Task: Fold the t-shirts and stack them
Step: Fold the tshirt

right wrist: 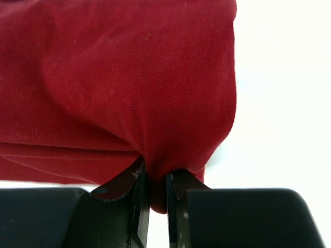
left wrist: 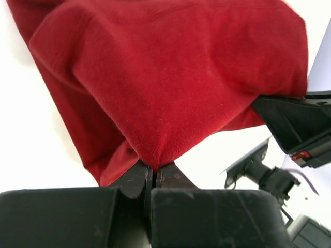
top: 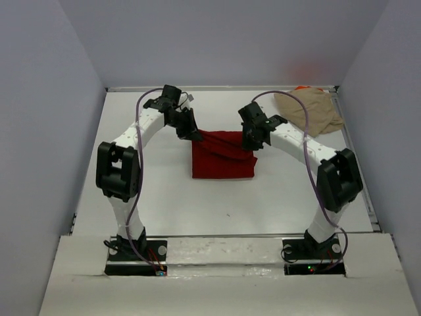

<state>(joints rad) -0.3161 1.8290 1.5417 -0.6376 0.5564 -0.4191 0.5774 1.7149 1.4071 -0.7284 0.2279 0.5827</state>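
Top external view: a large, plain dark red t-shirt (top: 222, 159) of soft cloth occupies the middle of the flat white worktop (top: 164, 197), well apart from every edge. It appears as a roughly rectangular, partly folded panel. Its near portion lies flat on the surface and its far edge is gathered into creases between the two arms.

The black two-fingered left gripper (top: 195, 136) meets the far left corner of this shirt, and the black two-fingered right gripper (top: 252, 146) meets the far right corner. A crumpled, plain tan t-shirt (top: 309, 112) of soft cloth rests in the far right corner of the worktop, apart from the red one. A sliver of bright orange fabric (top: 302, 87) shows just behind the tan cloth, against the far edge.

Left wrist view: the left gripper (left wrist: 154, 173) is pressed together on a pinch of the dark red t-shirt (left wrist: 170, 77). The jaws are nearly touching, and the cloth rises from them in a broad, draped fold. Dark arm housing of the right arm is visible at the right margin, where the cloth ends.

Right wrist view: the right gripper (right wrist: 155, 178) clamps a thicker bunch of the dark red t-shirt (right wrist: 129, 77). A narrow strip of fabric fills the gap between its fingers (right wrist: 132, 181), and layered folds spread to the left above the white surface.
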